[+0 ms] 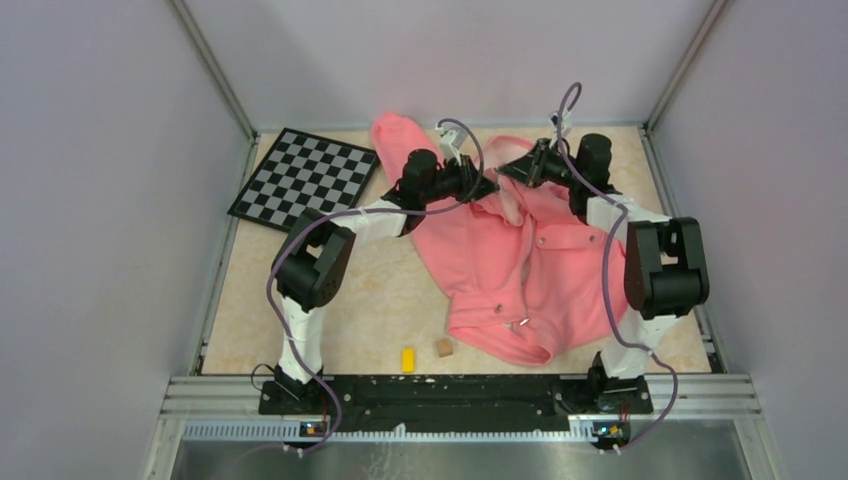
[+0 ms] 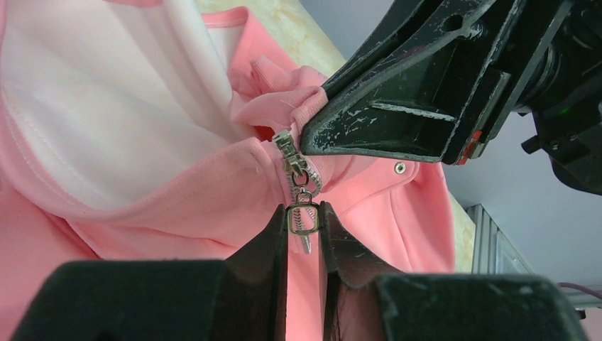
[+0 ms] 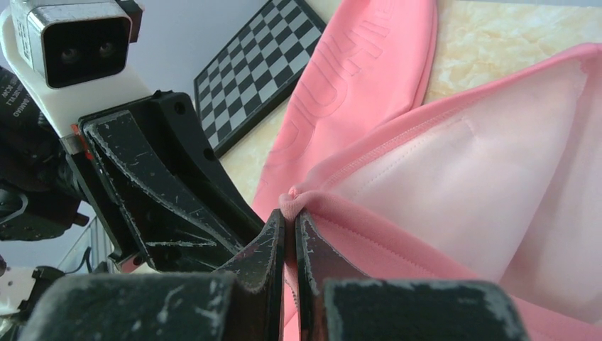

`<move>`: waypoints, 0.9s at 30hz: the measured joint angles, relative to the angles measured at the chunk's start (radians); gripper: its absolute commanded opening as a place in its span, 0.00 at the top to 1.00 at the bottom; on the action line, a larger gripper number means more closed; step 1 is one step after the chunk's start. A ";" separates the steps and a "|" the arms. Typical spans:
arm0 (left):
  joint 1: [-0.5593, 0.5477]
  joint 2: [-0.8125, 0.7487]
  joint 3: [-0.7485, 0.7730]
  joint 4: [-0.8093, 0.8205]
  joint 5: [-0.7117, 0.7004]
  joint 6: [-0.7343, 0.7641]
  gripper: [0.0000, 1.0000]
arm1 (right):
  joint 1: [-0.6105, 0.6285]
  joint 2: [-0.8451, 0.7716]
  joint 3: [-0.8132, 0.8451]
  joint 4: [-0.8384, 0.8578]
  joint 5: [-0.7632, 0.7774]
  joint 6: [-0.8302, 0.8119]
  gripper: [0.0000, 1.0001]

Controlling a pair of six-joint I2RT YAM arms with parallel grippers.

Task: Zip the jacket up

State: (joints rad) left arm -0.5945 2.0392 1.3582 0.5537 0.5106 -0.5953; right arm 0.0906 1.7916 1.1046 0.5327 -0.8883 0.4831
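Since the zipper pull (image 2: 303,222) sits just below the collar (image 2: 280,106), the jacket (image 1: 490,260) looks almost zipped. The left gripper (image 2: 304,213) pinches the pull, and the right gripper (image 3: 289,224) clamps the collar.

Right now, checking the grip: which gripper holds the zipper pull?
The left gripper: it pinches the metal pull, while the right gripper clamps only jacket fabric.

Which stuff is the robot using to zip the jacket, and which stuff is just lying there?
For the job: the jacket, its zipper pull, the left gripper pinching the pull, the right gripper pinching the jacket's edge.
Just lying about: the checkerboard, the yellow block, the small brown cube.
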 measured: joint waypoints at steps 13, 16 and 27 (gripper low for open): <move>-0.035 0.032 0.119 -0.047 -0.081 -0.030 1.00 | 0.000 -0.079 -0.060 0.089 0.193 0.094 1.00; -0.046 0.032 0.135 -0.069 -0.107 -0.019 1.00 | -0.004 -0.109 -0.085 0.090 0.245 0.107 1.00; -0.103 0.112 0.148 -0.182 -0.030 -0.041 1.00 | -0.095 -0.187 -0.132 0.245 0.450 0.227 1.00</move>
State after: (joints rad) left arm -0.6971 2.1513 1.5063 0.3717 0.4805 -0.6365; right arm -0.0044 1.6043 0.9726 0.7773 -0.4385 0.7097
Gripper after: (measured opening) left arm 0.005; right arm 0.021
